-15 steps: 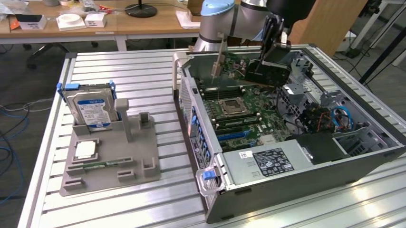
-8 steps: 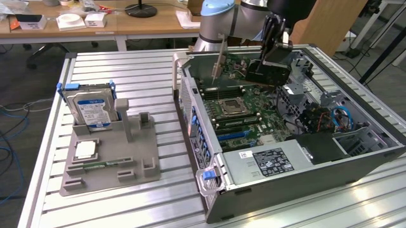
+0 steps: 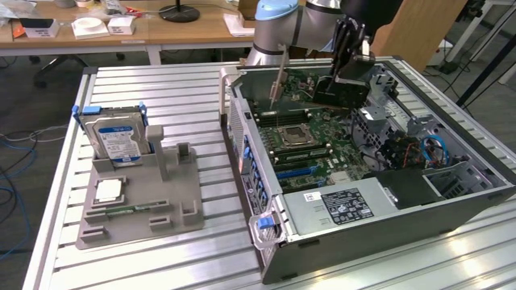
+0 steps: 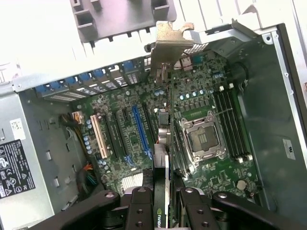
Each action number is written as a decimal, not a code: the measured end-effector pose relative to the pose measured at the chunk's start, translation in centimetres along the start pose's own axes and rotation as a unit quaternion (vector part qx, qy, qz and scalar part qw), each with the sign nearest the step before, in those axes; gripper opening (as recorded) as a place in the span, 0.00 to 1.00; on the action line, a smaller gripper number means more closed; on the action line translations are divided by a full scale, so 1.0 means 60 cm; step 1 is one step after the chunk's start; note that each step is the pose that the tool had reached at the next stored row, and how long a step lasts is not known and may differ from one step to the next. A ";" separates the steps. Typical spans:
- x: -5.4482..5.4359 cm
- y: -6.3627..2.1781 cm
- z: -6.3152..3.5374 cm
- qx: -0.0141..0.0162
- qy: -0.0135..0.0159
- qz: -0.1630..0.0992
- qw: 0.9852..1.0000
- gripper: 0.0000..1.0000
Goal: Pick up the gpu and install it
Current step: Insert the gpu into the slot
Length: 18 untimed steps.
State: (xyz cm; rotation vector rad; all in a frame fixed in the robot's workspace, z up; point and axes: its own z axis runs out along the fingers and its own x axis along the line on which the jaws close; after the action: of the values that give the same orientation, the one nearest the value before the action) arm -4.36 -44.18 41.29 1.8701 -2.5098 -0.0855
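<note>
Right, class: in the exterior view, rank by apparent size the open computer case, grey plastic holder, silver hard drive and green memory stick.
1. open dark computer case
2. grey plastic holder
3. silver hard drive with blue-white label
4. narrow green memory stick
The differences are clear; no ties.

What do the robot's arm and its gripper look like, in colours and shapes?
The arm is built of silver-grey round segments, with a light blue joint cap. The gripper is black. Its fingers are flat linked bars with round pins at the pivots.
</note>
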 end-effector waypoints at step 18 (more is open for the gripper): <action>-0.003 -0.003 0.000 -0.001 0.003 -0.062 0.998 0.26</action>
State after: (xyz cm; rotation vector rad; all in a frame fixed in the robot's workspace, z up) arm -4.14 -44.04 41.26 2.0212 -2.3854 -0.0842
